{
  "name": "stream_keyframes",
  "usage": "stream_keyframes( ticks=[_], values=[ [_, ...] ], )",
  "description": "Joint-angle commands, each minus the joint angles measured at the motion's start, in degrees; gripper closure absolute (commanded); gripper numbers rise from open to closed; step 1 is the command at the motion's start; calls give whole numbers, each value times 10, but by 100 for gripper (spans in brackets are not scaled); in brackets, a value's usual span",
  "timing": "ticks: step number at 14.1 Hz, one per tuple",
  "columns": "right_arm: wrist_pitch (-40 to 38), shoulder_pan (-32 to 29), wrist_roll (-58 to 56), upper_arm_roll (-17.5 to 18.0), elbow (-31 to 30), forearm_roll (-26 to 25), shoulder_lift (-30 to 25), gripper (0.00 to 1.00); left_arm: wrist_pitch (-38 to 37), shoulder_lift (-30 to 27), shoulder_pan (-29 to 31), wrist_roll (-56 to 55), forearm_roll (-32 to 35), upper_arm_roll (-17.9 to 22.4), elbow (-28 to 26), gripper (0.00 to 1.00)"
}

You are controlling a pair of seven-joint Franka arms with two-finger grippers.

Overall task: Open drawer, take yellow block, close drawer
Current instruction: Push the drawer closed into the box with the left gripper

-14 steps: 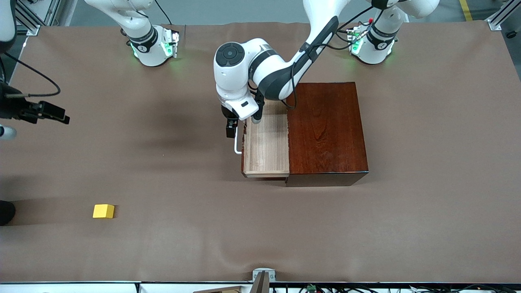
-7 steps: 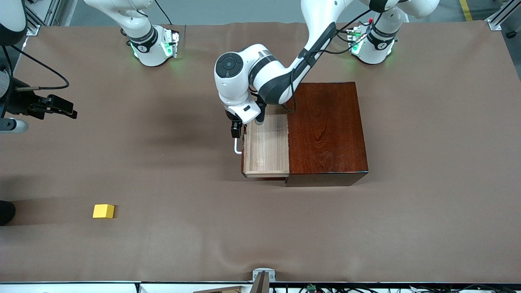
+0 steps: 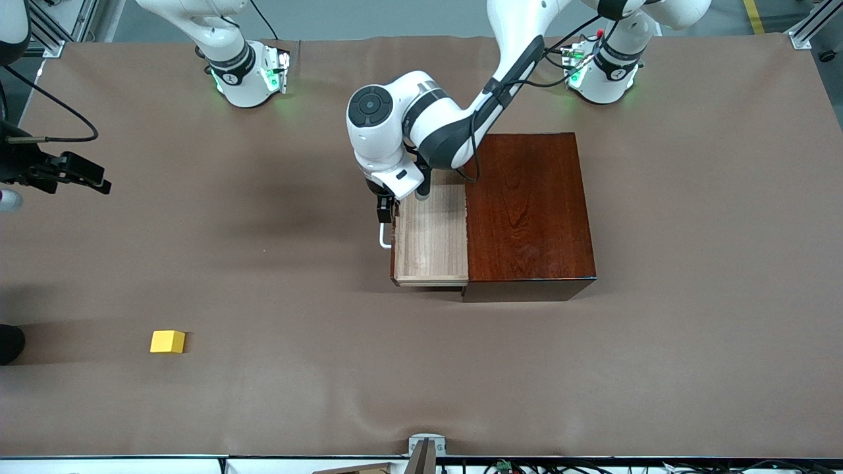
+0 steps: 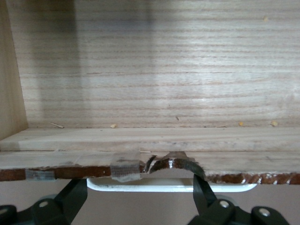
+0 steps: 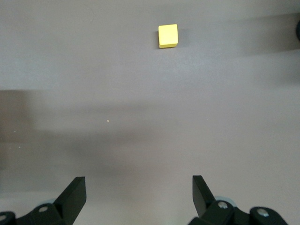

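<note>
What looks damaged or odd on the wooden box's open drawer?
The drawer front edge is chipped beside the white handle, with tape patched over the break. Inside it is empty; the yellow block sits on the table.

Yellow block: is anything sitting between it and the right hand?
Nothing visible. In the right wrist view the yellow block lies alone on bare brown table cover, with the open right hand above it. The left hand is at the drawer handle, well clear.
</note>
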Motion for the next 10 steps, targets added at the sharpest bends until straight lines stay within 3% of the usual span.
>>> stream_keyframes(
  ticks=[1,10],
  values=[
    [14,-2,11,6,-26,-9,-26,0,-58,5,-5,7,-1,25,8,0],
    [19,-3,11,7,-36,-10,-23,0,-201,-2,-6,8,28,49,8,0]
  ],
)
